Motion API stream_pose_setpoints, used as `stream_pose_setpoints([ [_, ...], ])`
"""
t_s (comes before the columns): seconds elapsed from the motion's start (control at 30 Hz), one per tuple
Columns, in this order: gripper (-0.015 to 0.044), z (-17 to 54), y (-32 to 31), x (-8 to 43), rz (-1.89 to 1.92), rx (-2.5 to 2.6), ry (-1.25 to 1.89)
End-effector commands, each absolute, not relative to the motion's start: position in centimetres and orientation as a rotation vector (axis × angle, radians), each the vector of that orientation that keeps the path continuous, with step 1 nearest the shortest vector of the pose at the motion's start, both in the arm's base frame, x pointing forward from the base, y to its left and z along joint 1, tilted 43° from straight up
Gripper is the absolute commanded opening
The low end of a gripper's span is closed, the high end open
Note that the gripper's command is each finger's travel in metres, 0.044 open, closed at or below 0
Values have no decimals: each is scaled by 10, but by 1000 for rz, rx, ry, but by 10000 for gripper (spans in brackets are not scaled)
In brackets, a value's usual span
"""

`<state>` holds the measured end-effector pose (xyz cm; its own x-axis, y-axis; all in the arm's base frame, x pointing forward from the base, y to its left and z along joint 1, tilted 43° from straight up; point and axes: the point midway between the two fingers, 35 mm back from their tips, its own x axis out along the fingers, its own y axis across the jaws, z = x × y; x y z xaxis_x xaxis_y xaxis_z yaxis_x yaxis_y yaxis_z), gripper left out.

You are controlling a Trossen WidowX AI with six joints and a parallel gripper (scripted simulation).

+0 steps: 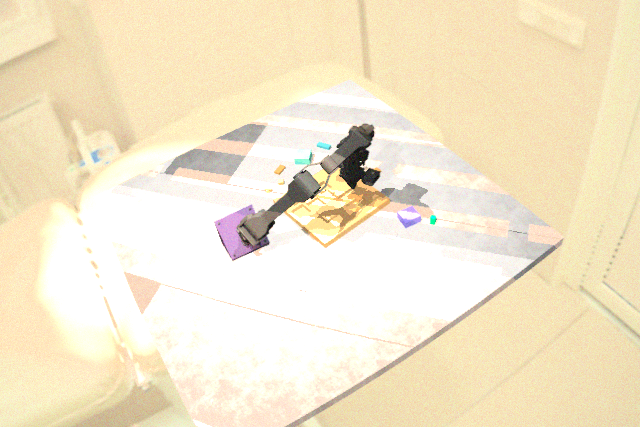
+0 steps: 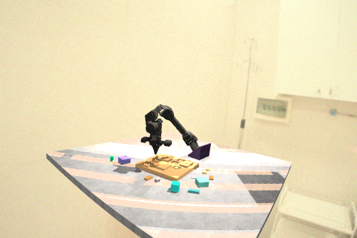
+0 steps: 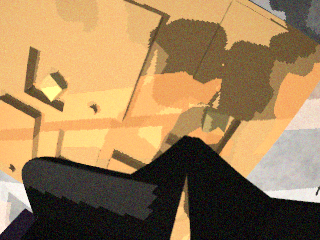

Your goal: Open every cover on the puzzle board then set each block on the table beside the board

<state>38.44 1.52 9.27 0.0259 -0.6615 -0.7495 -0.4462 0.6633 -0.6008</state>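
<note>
My gripper point(image 1: 354, 186) point(image 2: 155, 153) point(image 3: 190, 143) is shut and empty, pointing down over the puzzle board point(image 1: 326, 242) point(image 2: 173, 176) point(image 3: 272, 146). In the wrist view a small pale yellow piece point(image 3: 51, 87) stands by an L-shaped edge on the board. A shaded greenish piece point(image 3: 215, 120) lies just beyond the fingertips; I cannot tell whether either is a block or a knob. Two small yellow blocks lie on the table beside the board, one nearer point(image 1: 281, 182) point(image 2: 204, 172) and one farther point(image 1: 268, 190) point(image 2: 207, 169). The state of each cover is unclear; the fingers and shadows hide part of the board.
Around the board lie a purple box point(image 1: 408, 216) point(image 2: 124, 159), a green piece point(image 1: 433, 219) point(image 2: 111, 158), a turquoise box point(image 1: 303, 157) point(image 2: 202, 182), a teal cube point(image 2: 175, 187), a flat teal bar point(image 1: 323, 145) point(image 2: 193, 191), orange pieces point(image 1: 279, 169) point(image 2: 211, 177) point(image 2: 148, 177) and a grey piece point(image 2: 157, 180).
</note>
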Motion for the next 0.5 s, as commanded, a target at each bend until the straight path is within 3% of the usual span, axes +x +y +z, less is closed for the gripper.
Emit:
stream_pose_setpoints([
  [0.0,0,109,0,390,-247,-921,1592],
  [0.47,0,86,-24,390,-249,-921,1591],
])
